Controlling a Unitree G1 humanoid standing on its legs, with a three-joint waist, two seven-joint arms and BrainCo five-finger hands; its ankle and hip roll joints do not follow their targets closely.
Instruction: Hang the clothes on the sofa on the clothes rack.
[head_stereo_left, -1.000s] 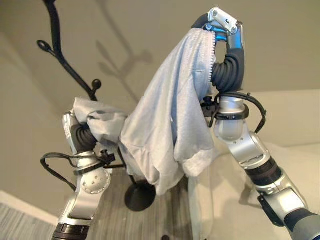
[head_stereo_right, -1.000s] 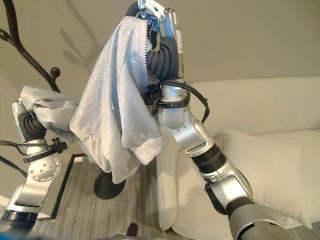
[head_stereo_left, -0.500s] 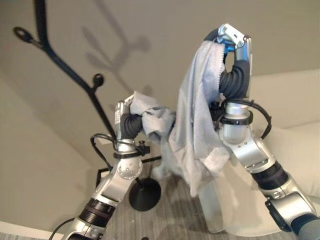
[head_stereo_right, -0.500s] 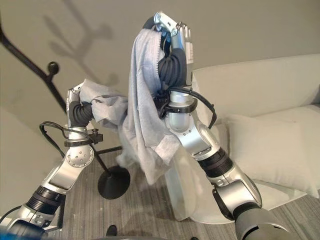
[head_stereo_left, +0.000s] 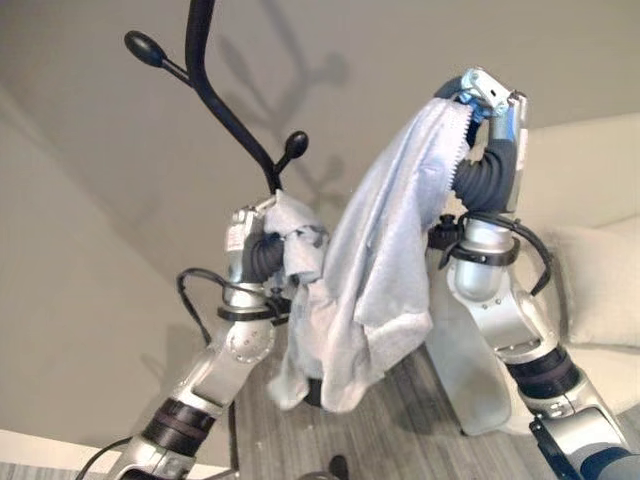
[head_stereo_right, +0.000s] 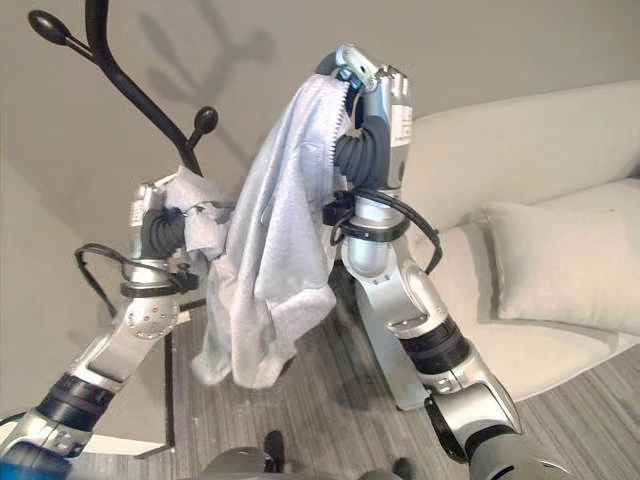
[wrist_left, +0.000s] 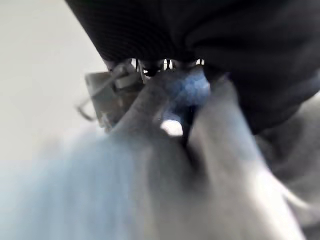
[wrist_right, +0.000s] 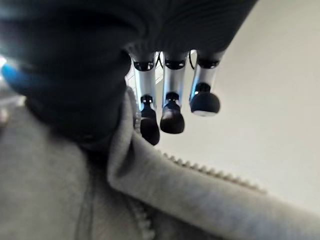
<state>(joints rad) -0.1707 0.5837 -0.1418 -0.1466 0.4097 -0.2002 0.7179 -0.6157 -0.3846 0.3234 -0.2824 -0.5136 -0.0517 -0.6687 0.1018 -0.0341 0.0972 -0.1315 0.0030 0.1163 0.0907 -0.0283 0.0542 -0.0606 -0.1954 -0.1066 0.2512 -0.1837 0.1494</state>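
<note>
Garment (head_stereo_right: 275, 250), pale grey with a zipper edge, held aloft between both hands beside the black clothes rack (head_stereo_left: 235, 110). Right hand (head_stereo_right: 375, 85), raised high, curls over the zipper hem. Left hand (head_stereo_left: 255, 240), lower, is bunched in cloth just under a rack branch, apparently gripping; its fingers are blurred. Since a second ago the rack stands nearer. Cream sofa (head_stereo_right: 560, 260) behind.

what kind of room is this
Probably a living room or a home-like test space: a cream sofa with a cushion, a black coat rack against a plain wall, and grey wood-look flooring.
</note>
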